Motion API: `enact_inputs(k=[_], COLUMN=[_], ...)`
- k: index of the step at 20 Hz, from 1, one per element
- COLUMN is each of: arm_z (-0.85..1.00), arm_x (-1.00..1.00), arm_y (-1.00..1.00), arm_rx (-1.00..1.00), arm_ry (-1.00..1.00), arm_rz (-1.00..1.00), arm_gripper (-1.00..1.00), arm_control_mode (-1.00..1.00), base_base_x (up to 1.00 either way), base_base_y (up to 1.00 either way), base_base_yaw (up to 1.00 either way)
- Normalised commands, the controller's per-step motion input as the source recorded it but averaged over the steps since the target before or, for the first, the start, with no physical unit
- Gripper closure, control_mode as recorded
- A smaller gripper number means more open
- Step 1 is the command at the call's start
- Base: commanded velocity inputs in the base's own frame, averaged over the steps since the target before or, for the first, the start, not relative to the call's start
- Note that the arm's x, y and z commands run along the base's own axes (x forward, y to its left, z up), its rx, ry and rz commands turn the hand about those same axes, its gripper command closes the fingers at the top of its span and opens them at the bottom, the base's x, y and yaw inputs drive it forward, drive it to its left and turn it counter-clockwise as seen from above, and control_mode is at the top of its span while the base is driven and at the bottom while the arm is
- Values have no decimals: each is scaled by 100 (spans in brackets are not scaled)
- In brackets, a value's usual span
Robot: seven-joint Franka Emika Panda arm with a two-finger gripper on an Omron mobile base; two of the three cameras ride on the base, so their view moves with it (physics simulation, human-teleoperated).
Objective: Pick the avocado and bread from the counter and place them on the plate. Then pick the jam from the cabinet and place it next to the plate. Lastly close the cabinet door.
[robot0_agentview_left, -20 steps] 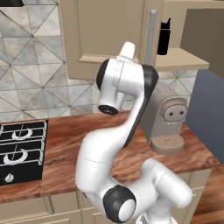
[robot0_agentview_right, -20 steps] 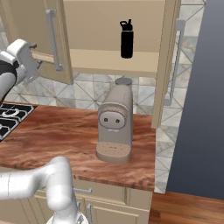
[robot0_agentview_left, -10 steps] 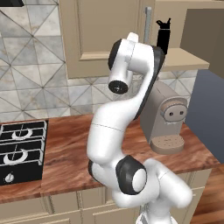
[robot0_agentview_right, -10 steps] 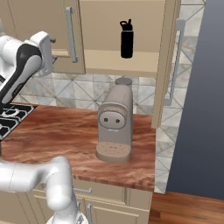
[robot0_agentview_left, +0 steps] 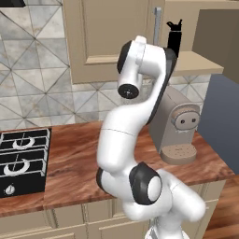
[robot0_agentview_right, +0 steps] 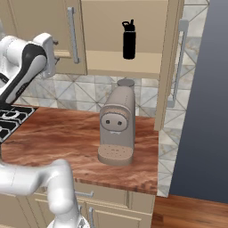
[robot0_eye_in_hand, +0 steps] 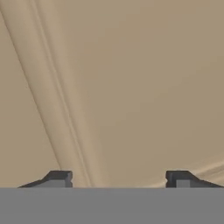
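facing smooth beige cabinet door (robot0_eye_in_hand: 131, 87); tool (robot0_eye_in_hand: 118, 178) fingers apart

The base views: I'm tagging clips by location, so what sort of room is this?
A rendered home kitchen, most likely: a gas hob set in a wood-grain counter, a coffee machine on it, and beige wall cabinets over a tiled backsplash.

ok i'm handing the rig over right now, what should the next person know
Pincer: open, holding nothing, close up to a beige cabinet panel.
Things: black bottle stands on the open cabinet's shelf; coffee machine on the counter.
Done: can't confirm the plate steps from here.
Left: cabinet door is open, so at least closing it.
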Motion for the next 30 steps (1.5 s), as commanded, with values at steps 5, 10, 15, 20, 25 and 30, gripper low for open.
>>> enact_inputs(k=[5,10,15,20,25,30], arm_z=[11,42,62,54,15,0], arm_x=[-66,-100,-95,-100,-100,-100], arm_y=[0,-4,-22,-51,-66,-76], arm_rx=[10,18,20,26,32,40], arm_ry=[4,1,0,0,0,-4], arm_rz=[0,0,0,0,-5,-16], arm_gripper=[-100,-100,-100,-100,-100,-100], arm_control_mode=[-100,-100,-100,-100,-100,-100], base_base_x=[0,0,0,0,0,0], base_base_y=[0,0,0,0,0,0], base_base_yaw=[0,0,0,0,0,0])
